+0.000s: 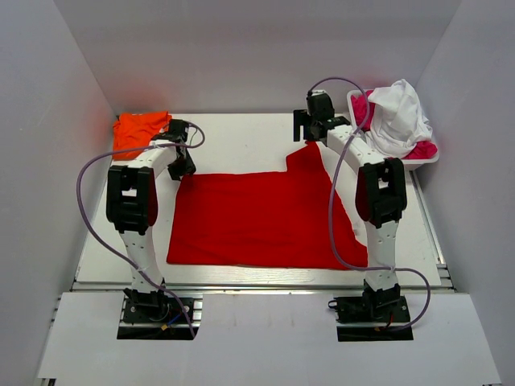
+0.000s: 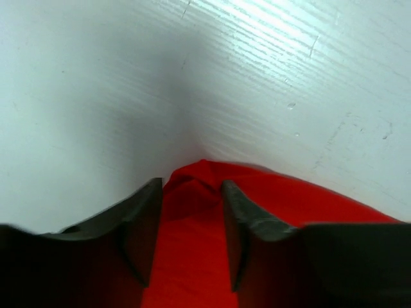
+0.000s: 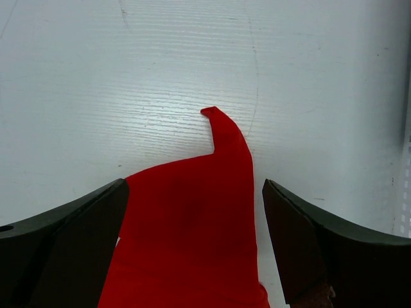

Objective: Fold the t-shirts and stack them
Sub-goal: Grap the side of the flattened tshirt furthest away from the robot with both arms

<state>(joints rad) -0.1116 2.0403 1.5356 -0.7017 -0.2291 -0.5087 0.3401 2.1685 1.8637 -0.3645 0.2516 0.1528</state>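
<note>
The red t-shirt (image 1: 257,225) lay spread flat across the middle of the desk (image 1: 241,141), its near hem running along the near edge. A narrow tongue (image 3: 221,128) of the cloth stuck out toward the far edge on the right side. It looked thin, limp and light. It would likely sag and drape from any hold, carry no shape of its own, and drag across the surface rather than slide cleanly. The corners and hem looked like the best places to pinch, one at each side, so a fold could be carried over evenly.

The left claw (image 2: 191,186) sat at the shirt's far-left corner. Its jaws were parted only narrowly and straddled a small pucker of cloth, not pressed together on it. The right claw (image 3: 194,186) hung over the tongue with its jaws spread wide and gripping nothing.

The orange t-shirt (image 1: 138,129) sat bunched in the far-left corner of the desk, apart from the red one. A basket (image 1: 418,161) in the far-right corner held white cloth (image 1: 398,117) and pink cloth (image 1: 426,149).
</note>
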